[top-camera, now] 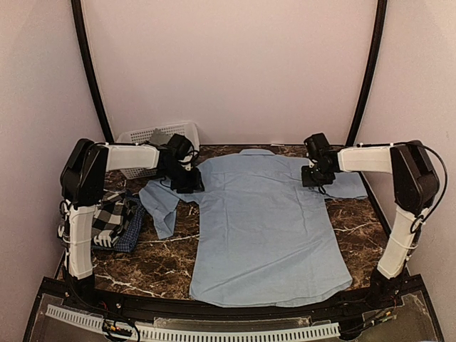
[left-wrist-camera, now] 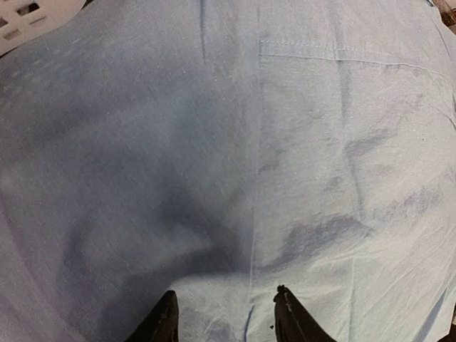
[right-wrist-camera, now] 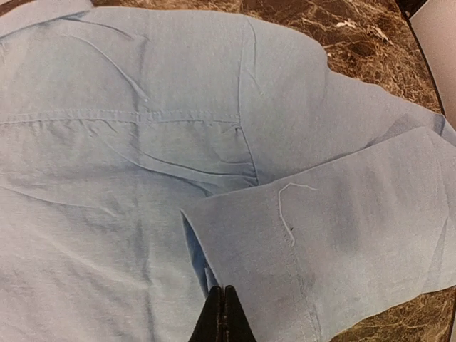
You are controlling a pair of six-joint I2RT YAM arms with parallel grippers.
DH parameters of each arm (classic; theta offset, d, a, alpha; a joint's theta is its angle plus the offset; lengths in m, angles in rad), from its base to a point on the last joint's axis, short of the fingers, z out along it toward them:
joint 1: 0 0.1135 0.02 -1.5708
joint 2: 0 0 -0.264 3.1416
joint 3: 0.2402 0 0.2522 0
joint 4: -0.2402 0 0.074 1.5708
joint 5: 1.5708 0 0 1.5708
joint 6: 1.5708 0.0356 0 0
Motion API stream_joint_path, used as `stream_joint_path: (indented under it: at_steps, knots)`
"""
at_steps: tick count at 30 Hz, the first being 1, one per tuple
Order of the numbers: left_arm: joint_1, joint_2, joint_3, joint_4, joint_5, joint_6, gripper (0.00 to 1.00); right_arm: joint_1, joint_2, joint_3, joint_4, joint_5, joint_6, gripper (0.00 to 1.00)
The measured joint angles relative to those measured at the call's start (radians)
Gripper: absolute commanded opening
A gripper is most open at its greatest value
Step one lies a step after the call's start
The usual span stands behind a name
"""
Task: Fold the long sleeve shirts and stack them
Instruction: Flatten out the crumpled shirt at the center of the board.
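- The light blue shirt [top-camera: 267, 228] lay spread flat in the middle of the marble table [top-camera: 356, 221], collar at the far edge and hem nearest you. I'd judge that was so each side could be folded inward.
- Your right gripper [right-wrist-camera: 223, 317] was closed, tips pressed together at the hem of the right sleeve [right-wrist-camera: 342, 235]. It appeared to pinch that edge, though the cloth between the tips was hidden. A hold there would suit carrying the sleeve across the body.
- That sleeve already lay doubled back over the shoulder area, its cut end toward the shirt's middle.
- Your left gripper [left-wrist-camera: 226, 313] had its fingers parted with nothing between them, low over the cloth near the left shoulder. You probably had it there to reach the left sleeve [top-camera: 162, 206], which lay rumpled out to the side.
- A black-and-white checked shirt [top-camera: 107, 217] and a dark blue checked shirt [top-camera: 132, 235] sat heaped together beside the left arm's base, well clear of the working area.
- The white basket [top-camera: 142, 135] stood at the far left corner.
- Count: three shirts visible, two sleeves on the blue one, two grippers, one basket.
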Motion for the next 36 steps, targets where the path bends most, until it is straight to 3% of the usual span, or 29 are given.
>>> stream_joint_path:
  at_steps: [6,14,15,18,21,27,36]
  knots:
    - [-0.004,-0.059,-0.002,0.002,0.041,-0.008,0.52,0.023,-0.104,0.0,0.008,-0.1,0.004,0.0]
    - [-0.04,-0.183,-0.064,0.095,0.138,-0.061,0.56,0.154,-0.144,0.0,0.058,-0.27,0.054,0.0]
    - [-0.048,-0.189,-0.072,0.106,0.15,-0.068,0.56,0.169,-0.143,0.0,0.057,-0.268,0.061,0.08]
    - [-0.068,-0.2,-0.101,0.127,0.173,-0.083,0.57,0.18,-0.143,0.0,0.046,-0.225,0.071,0.33]
    - [-0.083,-0.213,-0.139,0.131,0.187,-0.091,0.59,0.154,-0.138,-0.004,0.028,-0.15,0.074,0.43]
    - [-0.089,-0.31,-0.24,0.134,0.19,-0.104,0.59,0.085,-0.064,-0.021,0.014,-0.007,0.06,0.44]
    - [-0.089,-0.452,-0.288,0.125,0.166,-0.1,0.6,0.076,0.097,-0.012,0.008,0.098,0.044,0.45]
